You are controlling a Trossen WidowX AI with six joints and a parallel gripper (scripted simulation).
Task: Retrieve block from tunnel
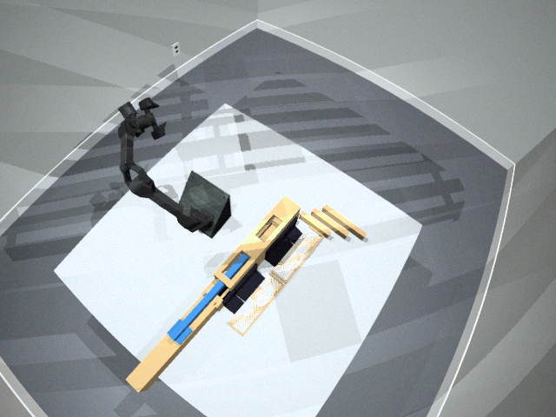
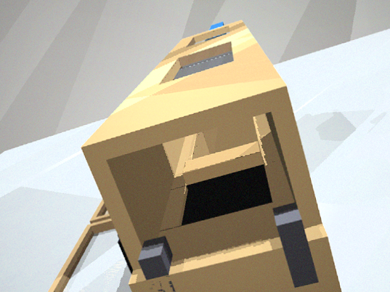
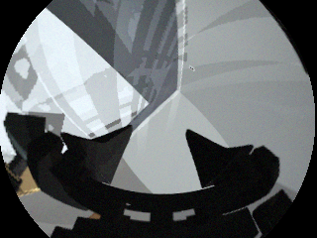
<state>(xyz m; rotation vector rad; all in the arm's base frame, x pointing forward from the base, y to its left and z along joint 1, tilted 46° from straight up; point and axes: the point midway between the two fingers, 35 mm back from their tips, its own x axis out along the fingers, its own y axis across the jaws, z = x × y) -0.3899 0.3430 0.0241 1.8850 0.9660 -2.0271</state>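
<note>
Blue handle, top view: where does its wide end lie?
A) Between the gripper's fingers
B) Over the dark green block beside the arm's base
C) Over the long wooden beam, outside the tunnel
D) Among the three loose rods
C: the blue handle runs out of the tunnel, and its wide end sits over the wooden beam, away from the open gripper.

Top view looks down; exterior faces the tunnel's end closely.

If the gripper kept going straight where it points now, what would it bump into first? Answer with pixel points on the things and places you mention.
Probably the pale wall [image 3: 158, 164]; nothing shows between the open gripper [image 1: 162, 117] [image 3: 158, 130] and it, though depth is unclear.
</note>
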